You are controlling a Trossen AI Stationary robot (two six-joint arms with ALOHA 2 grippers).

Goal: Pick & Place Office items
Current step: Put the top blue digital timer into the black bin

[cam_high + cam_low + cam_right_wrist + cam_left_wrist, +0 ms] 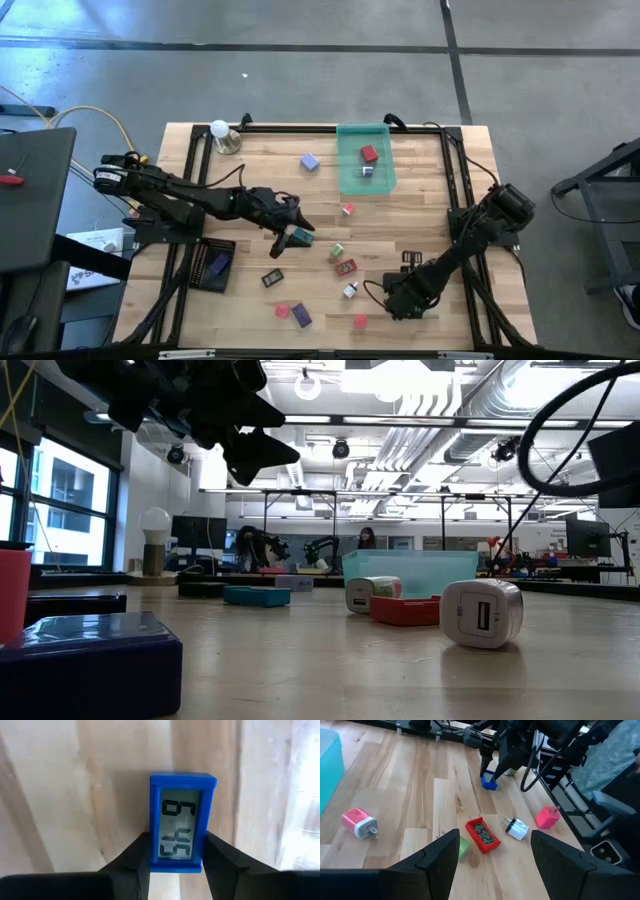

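Right wrist view: the right gripper (175, 852) has its two fingers pressed against both sides of a small blue digital clock (183, 822) lying on the wooden table (420, 215) near its front right corner. The left gripper (287, 232), fingers apart and empty, hovers mid-table facing a red digital clock (482, 834) and a white charger (516, 828)

The right gripper (396, 303) points straight down at the table's near right, fingers (141, 851) pressed against both sides of something. The left gripper (290, 234) hovers mid-table, fingers (440, 851) spread.
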